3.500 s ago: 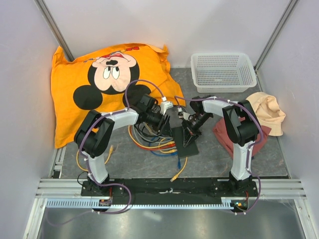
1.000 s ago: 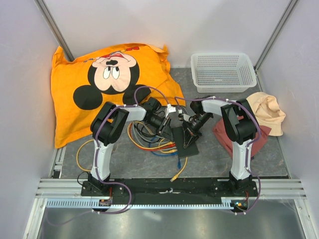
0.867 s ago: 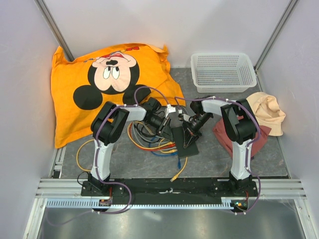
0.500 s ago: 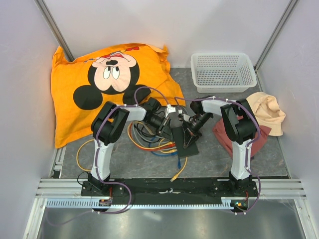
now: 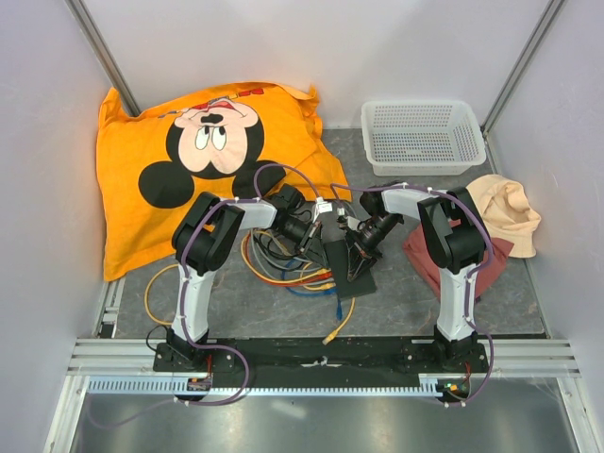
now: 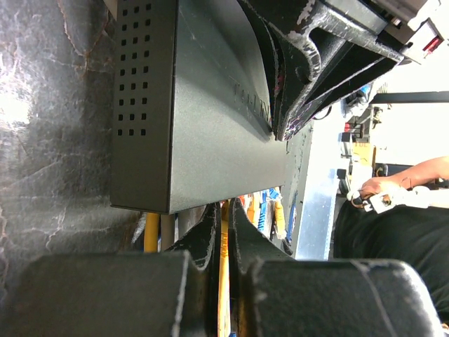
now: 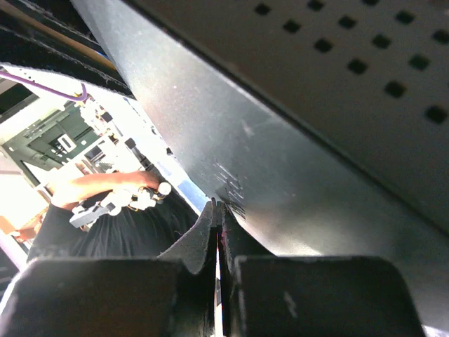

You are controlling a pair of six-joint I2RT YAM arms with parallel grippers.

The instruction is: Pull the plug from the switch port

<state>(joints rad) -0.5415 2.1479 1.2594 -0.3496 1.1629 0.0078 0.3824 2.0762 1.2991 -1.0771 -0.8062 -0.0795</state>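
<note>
The switch is a flat matte-black box lying between the two arms; its vented side shows in the left wrist view. My left gripper sits at the switch's socket edge, and in its own view the fingers are shut on a yellow cable that runs up to that edge. The plug itself is hidden behind the fingertips. My right gripper is shut with nothing between its fingers, its tips resting on the top face of the switch.
A tangle of yellow, blue and orange cables lies left of the switch, with a loose yellow plug end near the front. An orange Mickey pillow fills the back left, a white mesh basket the back right, and a beige cloth the right.
My left gripper's fingers have closed onto the yellow cable over the last second. Earlier the left arm swung in toward the switch. The right arm and switch have not moved.
</note>
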